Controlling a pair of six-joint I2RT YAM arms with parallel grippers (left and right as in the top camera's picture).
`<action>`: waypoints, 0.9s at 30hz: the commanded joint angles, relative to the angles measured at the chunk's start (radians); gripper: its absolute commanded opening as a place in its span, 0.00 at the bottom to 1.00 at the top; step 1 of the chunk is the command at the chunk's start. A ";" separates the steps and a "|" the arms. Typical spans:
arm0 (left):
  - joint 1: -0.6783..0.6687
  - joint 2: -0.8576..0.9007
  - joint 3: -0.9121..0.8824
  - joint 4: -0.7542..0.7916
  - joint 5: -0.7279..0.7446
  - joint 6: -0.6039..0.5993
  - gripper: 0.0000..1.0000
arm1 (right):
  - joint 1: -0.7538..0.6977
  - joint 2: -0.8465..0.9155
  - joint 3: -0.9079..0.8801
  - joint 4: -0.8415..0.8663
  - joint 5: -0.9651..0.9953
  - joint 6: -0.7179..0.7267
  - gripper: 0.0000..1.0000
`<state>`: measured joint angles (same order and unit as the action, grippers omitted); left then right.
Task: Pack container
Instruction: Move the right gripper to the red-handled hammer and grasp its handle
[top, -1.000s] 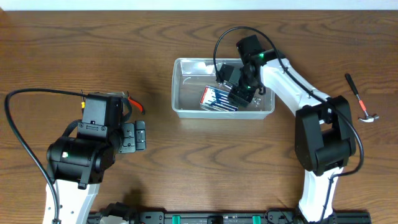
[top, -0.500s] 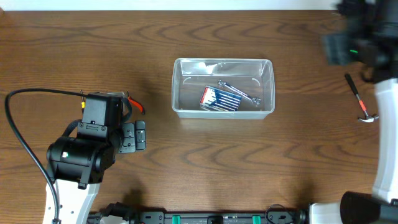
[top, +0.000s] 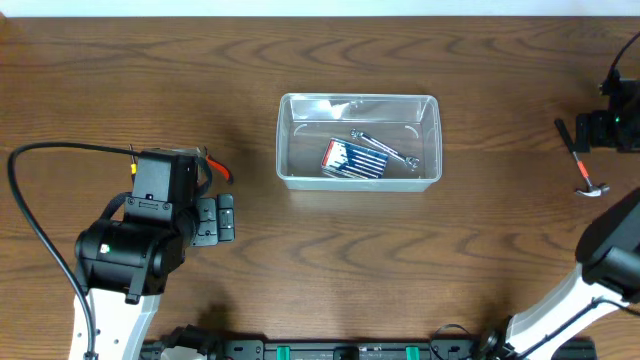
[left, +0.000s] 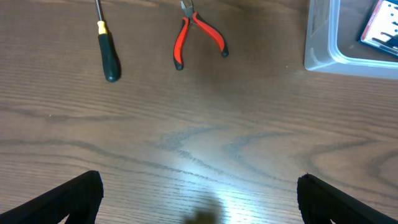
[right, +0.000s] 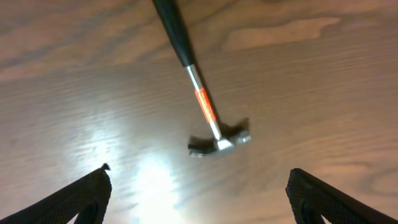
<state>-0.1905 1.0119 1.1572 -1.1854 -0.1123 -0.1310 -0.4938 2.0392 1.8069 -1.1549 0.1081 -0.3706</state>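
Note:
The clear plastic container (top: 300, 181) stands in the middle of the table. It holds a blue case of tool bits (top: 352, 160) and a silver wrench (top: 385, 150). Its corner shows in the left wrist view (left: 320, 50). My left gripper (top: 218, 218) is open and empty over bare table (left: 199, 208), near the red pliers (left: 196, 37) and a black-handled screwdriver (left: 107, 46). My right gripper (top: 600, 130) is at the far right edge, open and empty (right: 199, 199), just above a small hammer (right: 202, 106), which also shows in the overhead view (top: 580, 160).
The red pliers (top: 218, 168) peek out from behind the left arm in the overhead view. The hammer lies close to the table's right edge. Black cables run from both arms.
My right arm has left the container and swung to the far right, over the hammer. The wrench now lies uncovered in the container. The left arm has not moved.

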 joint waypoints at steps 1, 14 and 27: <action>0.006 0.000 0.012 -0.007 -0.009 -0.005 0.98 | -0.020 0.072 0.003 0.011 -0.036 -0.012 0.91; 0.006 0.000 0.012 -0.006 -0.009 -0.005 0.98 | -0.067 0.178 0.003 0.084 -0.037 -0.085 0.89; 0.006 0.000 0.012 0.026 -0.009 -0.006 0.98 | -0.138 0.225 -0.003 0.107 -0.175 -0.125 0.87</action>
<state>-0.1905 1.0119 1.1572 -1.1641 -0.1123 -0.1310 -0.6331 2.2223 1.8050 -1.0496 -0.0231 -0.4786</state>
